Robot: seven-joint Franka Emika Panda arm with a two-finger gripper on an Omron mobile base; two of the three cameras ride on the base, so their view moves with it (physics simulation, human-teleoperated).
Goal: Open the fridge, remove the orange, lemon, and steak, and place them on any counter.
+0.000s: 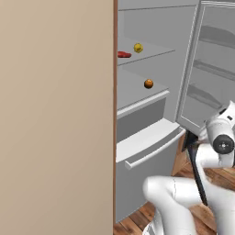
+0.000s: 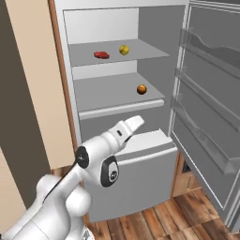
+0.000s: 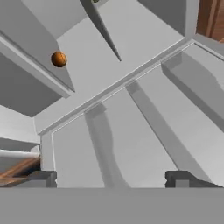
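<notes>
The white arm reached forward toward the open fridge (image 2: 154,61), forearm angled up at the lower shelves, door swung wide to the right. In the hand view the gripper (image 3: 117,177) showed its two dark fingertips (image 3: 43,177) standing far apart, nothing between them. The steak (image 2: 101,55) lay flat on the upper shelf, long axis running left to right, the lemon (image 2: 123,49) just beside it on the right. The orange (image 2: 141,89) sat alone one shelf down, near the front edge. Wood plank floor below, tan cabinet panel to the left.

Matt grey fridge (image 2: 154,28) (wooden floor (image 2: 183,215))
</notes>
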